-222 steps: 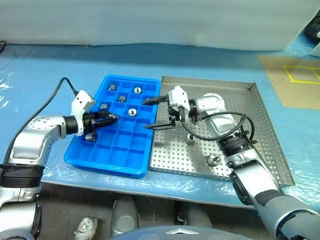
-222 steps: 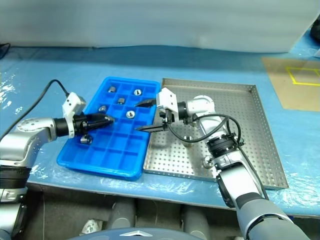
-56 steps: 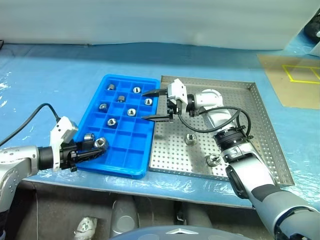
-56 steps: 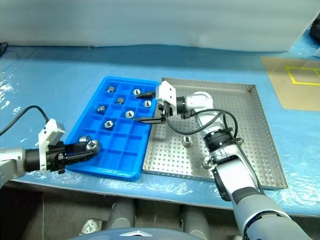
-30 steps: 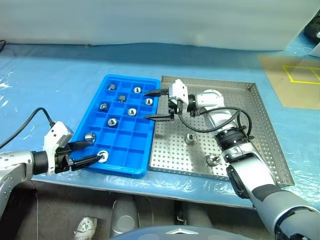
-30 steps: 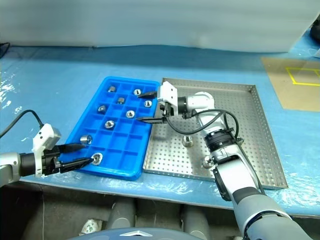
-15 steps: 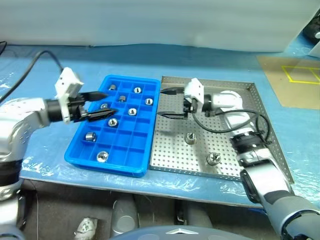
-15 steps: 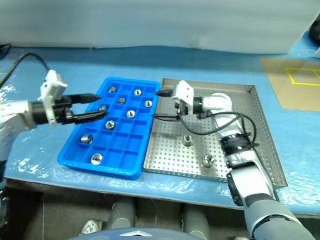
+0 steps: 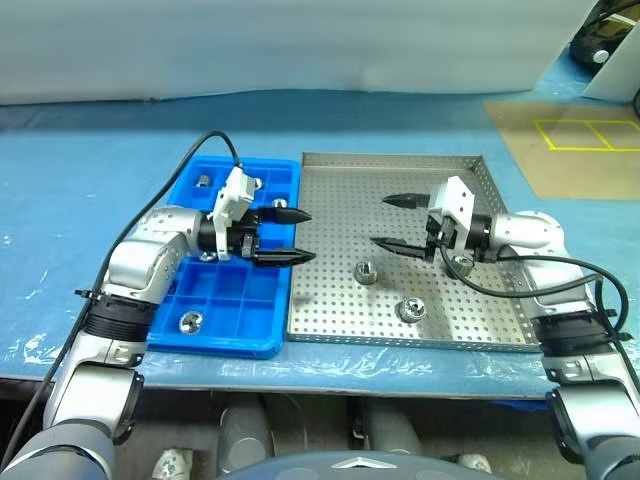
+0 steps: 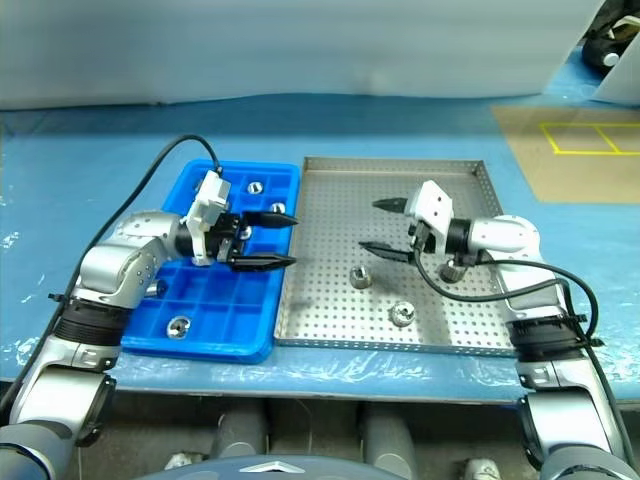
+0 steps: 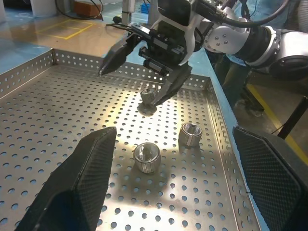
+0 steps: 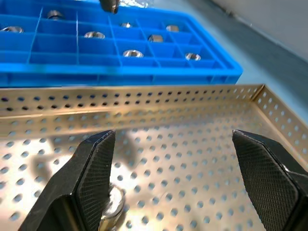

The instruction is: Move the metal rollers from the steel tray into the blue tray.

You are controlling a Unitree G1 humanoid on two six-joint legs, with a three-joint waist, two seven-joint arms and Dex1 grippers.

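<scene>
Risk: both open, empty pincers, left gripper [image 9: 296, 235] and right gripper [image 9: 387, 221], face each other; reaching for 1 of the metal rollers [image 9: 365, 271] between them invites collision.

The blue tray [image 9: 240, 300] lies under the left pincer [image 9: 285, 236]; the steel tray [image 9: 330, 300], holding rollers [image 9: 365, 272], lies under the right pincer [image 9: 390, 222].

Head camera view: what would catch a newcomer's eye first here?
Two open black-fingered grippers face each other: the left gripper over the bright blue compartment tray's right edge, the right gripper above the big perforated steel tray. Next, three shiny metal rollers lie on the steel tray's floor, one beside the right gripper's wrist.
</scene>
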